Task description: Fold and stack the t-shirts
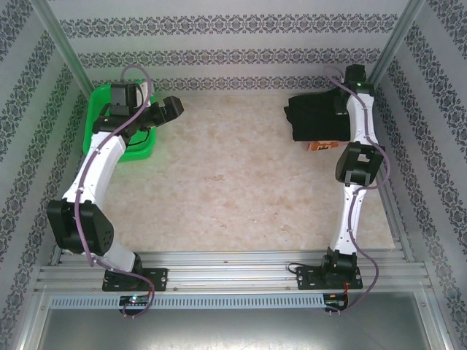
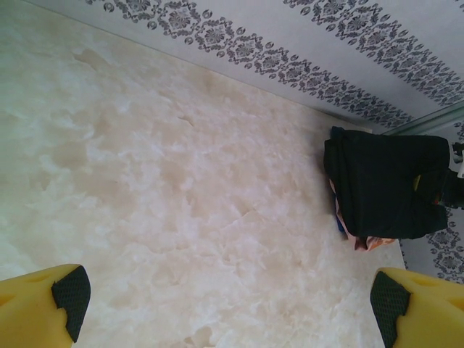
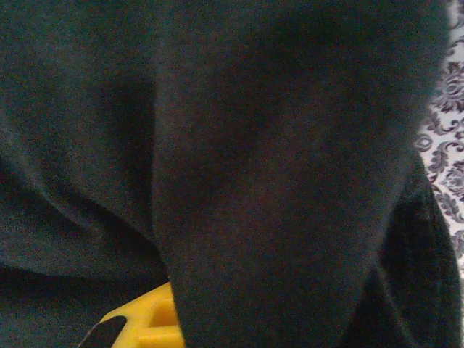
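One black t-shirt (image 1: pixel 312 117), 1 green basket (image 1: pixel 137 154); L gripper (image 2: pixel 226 301) spread wide, R gripper (image 3: pixel 148 326) in cloth, can't tell.

Green basket (image 1: pixel 140 152) sits in the table's (image 1: pixel 233 197) far-left corner.

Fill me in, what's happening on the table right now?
The right arm is reaching into the far right corner, its jaws buried in the black t-shirt. That shirt lies folded on top of a stack, with coloured edges of other shirts peeking out beneath. Whether those jaws are pinching the cloth cannot be told. The left arm is by the green basket at the far left, its jaws wide open and holding nothing.
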Controlling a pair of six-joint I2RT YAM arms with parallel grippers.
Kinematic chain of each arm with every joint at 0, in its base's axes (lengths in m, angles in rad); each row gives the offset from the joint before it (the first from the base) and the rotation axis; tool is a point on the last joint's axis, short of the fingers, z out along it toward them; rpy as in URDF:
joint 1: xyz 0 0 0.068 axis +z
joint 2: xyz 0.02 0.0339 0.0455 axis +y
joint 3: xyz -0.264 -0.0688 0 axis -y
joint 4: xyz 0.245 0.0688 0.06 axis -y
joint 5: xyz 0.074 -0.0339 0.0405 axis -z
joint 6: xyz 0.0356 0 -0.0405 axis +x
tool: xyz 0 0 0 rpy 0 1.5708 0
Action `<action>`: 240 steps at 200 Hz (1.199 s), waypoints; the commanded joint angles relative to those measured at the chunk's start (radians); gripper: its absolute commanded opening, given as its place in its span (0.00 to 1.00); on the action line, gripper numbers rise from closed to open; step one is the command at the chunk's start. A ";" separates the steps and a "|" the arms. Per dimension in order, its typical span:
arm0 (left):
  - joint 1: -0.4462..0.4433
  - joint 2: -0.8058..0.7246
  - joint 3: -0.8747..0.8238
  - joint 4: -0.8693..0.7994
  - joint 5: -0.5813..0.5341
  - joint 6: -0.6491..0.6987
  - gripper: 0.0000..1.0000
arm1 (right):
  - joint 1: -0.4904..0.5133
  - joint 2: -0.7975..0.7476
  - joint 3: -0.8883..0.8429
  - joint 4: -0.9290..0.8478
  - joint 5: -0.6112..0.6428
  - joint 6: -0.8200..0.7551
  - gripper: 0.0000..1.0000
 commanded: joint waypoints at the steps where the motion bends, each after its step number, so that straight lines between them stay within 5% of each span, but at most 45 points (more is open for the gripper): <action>1: -0.008 -0.034 0.005 -0.038 -0.026 0.019 1.00 | -0.036 -0.003 0.039 0.086 -0.004 0.029 0.03; 35: -0.009 -0.049 -0.002 -0.041 -0.045 0.008 1.00 | -0.055 0.013 0.041 0.112 -0.026 0.051 0.13; 56: -0.010 -0.057 -0.004 -0.051 -0.056 0.007 1.00 | -0.068 0.022 0.045 0.121 -0.065 0.091 0.45; 73: -0.014 -0.063 -0.001 -0.056 -0.057 0.006 1.00 | -0.073 0.017 0.062 0.118 -0.101 0.125 0.53; 100: -0.023 -0.074 -0.001 -0.045 -0.064 0.002 1.00 | -0.067 -0.025 0.065 0.110 -0.127 0.158 0.80; 136: -0.031 -0.097 -0.010 -0.028 -0.072 -0.009 1.00 | -0.035 -0.143 0.006 0.084 -0.168 0.197 0.83; 186: -0.043 -0.178 -0.088 0.047 -0.079 0.006 1.00 | 0.071 -0.464 -0.400 0.183 -0.256 0.182 0.90; 196: -0.046 -0.192 -0.103 0.049 -0.089 0.021 1.00 | 0.095 -0.555 -0.520 0.237 -0.280 0.188 0.98; 240: -0.045 -0.285 -0.342 0.162 -0.260 0.069 1.00 | 0.191 -1.035 -1.323 0.608 -0.384 0.286 0.98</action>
